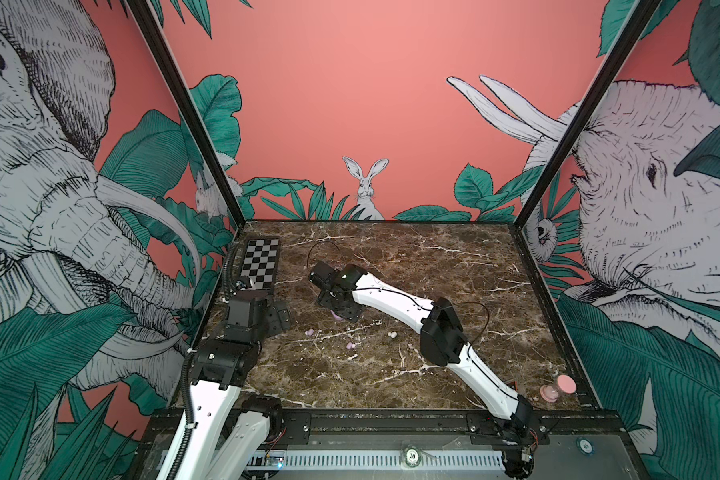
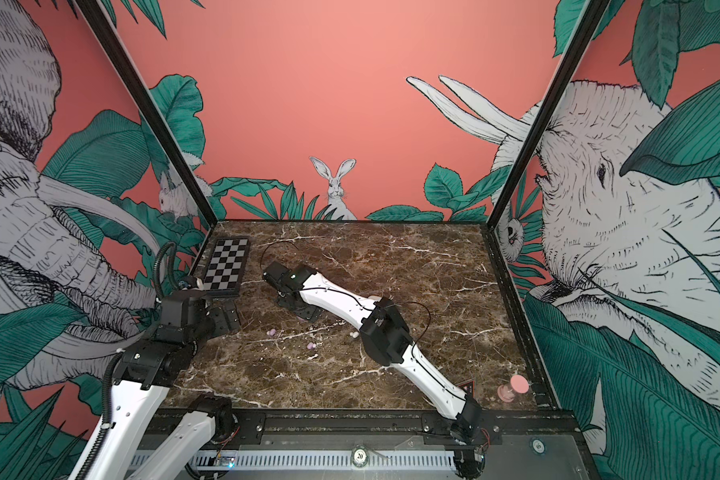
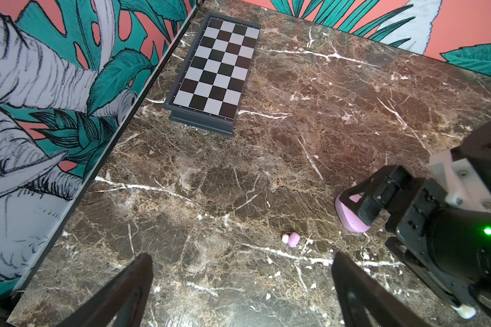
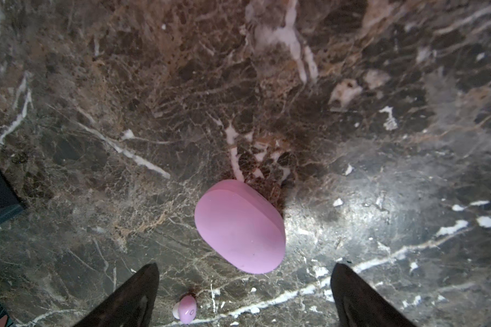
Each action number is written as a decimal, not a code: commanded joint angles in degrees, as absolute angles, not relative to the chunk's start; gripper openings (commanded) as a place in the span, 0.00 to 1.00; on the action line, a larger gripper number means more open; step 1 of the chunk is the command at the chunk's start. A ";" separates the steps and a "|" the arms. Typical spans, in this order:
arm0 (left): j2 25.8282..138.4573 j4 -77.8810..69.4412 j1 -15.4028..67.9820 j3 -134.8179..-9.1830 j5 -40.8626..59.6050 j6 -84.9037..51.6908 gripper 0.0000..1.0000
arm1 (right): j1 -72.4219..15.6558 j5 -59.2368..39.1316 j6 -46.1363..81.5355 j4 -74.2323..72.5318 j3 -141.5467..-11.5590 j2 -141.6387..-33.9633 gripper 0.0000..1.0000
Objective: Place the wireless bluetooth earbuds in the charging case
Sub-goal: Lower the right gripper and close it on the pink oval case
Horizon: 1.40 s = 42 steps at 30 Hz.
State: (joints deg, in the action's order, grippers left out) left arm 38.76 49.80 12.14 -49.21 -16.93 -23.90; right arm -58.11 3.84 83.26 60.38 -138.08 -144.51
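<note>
Brown, white-veined marble forms the tabletop, and the task's pieces lie loose across its middle. The right gripper reaches over the centre and hangs above the lilac pill-shaped plastic charging case, which lies flat on the tabletop with its lid shut. The gripper's two black fingers stand wide apart, with bare marble showing between each of them and the case, so this gripper is open and holds nothing. In a top view only a sliver of the case peeps out from under it. None of the earbuds is in the case. One tiny lilac plastic earbud with a paler tip rests on the tabletop between the two grippers, near the case but apart from it, and it also shows in the left wrist view. A second lilac earbud lies closer to the robot's base. A small white earbud shape sits beside the right arm's forearm, too small to tell whether it is one bud or two. The left gripper hovers at the left side of the tabletop, its fingers spread and empty. Beyond it, against the left wall, a black-and-white chequered board in a dark frame lies flat. A pink spool-shaped object stands in the near right corner, well apart from everything else.
</note>
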 commanded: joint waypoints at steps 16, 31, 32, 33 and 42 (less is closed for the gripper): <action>38.37 49.48 12.39 -48.14 -16.27 -24.07 0.99 | -57.47 5.33 86.96 58.05 -140.56 -147.66 0.86; 38.82 49.22 12.39 -47.90 -15.82 -24.10 0.99 | -56.91 4.90 87.28 57.24 -139.93 -149.17 0.82; 38.77 49.22 12.42 -47.95 -15.82 -24.16 0.99 | -56.83 4.81 87.28 57.21 -139.86 -149.19 0.82; 38.84 49.22 12.35 -47.90 -15.82 -24.12 0.99 | -56.85 4.67 87.21 57.00 -139.75 -149.15 0.82; 39.18 49.23 12.39 -47.83 -15.66 -24.16 0.99 | -56.76 4.28 86.75 56.15 -138.98 -148.62 0.75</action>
State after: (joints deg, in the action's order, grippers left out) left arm 39.09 49.39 12.21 -48.56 -15.81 -23.92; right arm -56.95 3.81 86.83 56.27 -139.48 -148.42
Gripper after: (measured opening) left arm 0.992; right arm 0.762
